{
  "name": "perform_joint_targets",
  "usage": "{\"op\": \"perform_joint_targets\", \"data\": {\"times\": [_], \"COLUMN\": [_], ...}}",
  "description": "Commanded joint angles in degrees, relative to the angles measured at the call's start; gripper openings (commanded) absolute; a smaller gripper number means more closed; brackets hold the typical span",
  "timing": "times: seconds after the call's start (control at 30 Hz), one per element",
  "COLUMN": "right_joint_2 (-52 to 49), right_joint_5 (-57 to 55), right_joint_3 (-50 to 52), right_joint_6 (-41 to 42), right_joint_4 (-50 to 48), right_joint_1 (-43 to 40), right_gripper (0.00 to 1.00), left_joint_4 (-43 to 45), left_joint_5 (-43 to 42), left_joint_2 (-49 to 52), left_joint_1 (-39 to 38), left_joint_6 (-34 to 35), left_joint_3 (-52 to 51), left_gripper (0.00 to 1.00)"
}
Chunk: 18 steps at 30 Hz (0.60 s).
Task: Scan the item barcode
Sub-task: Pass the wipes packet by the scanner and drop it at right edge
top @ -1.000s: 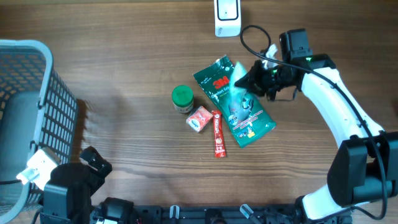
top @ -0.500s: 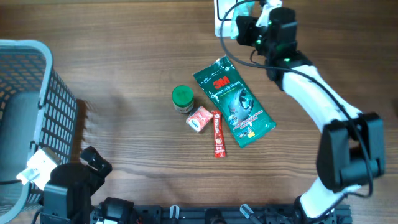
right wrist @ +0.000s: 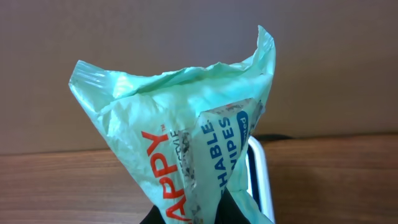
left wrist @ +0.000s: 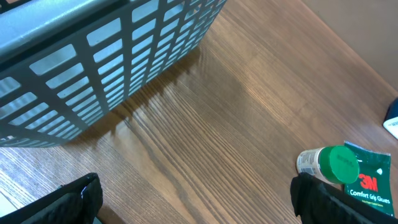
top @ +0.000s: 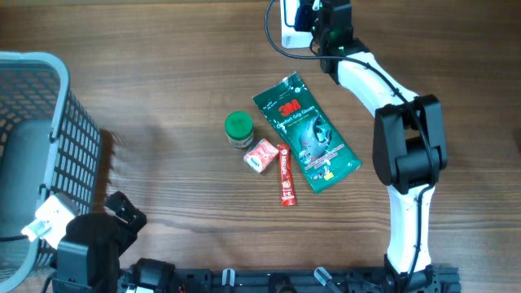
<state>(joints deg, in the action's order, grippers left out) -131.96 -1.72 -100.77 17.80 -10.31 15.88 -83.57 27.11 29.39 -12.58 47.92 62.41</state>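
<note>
The right arm has swung off mid-table to the far edge, taking its catch along. Nearest me, the left gripper [left wrist: 196, 193] hangs with its jaws spread wide and nothing in them, beside the grey plastic lattice basket [top: 32, 122]. Bare, grainy wooden table [top: 163, 73] lies open beyond it. In the middle huddle a stubby green-capped jar [top: 238, 129], a small red-and-white carton [top: 260, 155], a slim red sachet [top: 285, 175] and a glossy dark green pouch [top: 308, 134]. Farthest off, the right gripper [top: 312, 16] is clenched on a crinkly pale green plastic wipes packet [right wrist: 186, 143], held upright by the white scanner [top: 289, 34]. Whether the two touch, I can't tell.
</note>
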Motion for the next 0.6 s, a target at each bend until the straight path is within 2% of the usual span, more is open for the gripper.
{"op": "perform_joint_targets", "data": {"times": [0.0, 0.17, 0.23, 0.4, 0.57], "right_joint_2": [0.81, 8.87, 12.90, 13.07, 10.73], "right_joint_5": [-9.40, -26.21, -33.51, -33.97, -27.76], "right_joint_3": [-1.77, -1.77, -1.77, -1.29, 1.53], "right_joint_6": [-1.25, -1.29, -1.27, -1.27, -1.27], "right_joint_4": [2.34, 14.67, 25.59, 37.40, 40.61], "right_joint_1": [0.02, -3.82, -9.62, -23.23, -39.21], "right_gripper": [0.05, 0.04, 0.04, 0.04, 0.04], "left_joint_4": [0.13, 0.13, 0.13, 0.13, 0.13], "left_joint_5": [0.13, 0.13, 0.13, 0.13, 0.13], "left_joint_2": [-0.20, -0.20, -0.20, -0.20, -0.20], "left_joint_1": [0.44, 0.44, 0.44, 0.44, 0.44], "left_joint_6": [0.55, 0.55, 0.55, 0.55, 0.55], "left_joint_3": [0.39, 0.39, 0.39, 0.39, 0.39], "left_gripper": [1.00, 1.00, 1.00, 1.00, 1.00]}}
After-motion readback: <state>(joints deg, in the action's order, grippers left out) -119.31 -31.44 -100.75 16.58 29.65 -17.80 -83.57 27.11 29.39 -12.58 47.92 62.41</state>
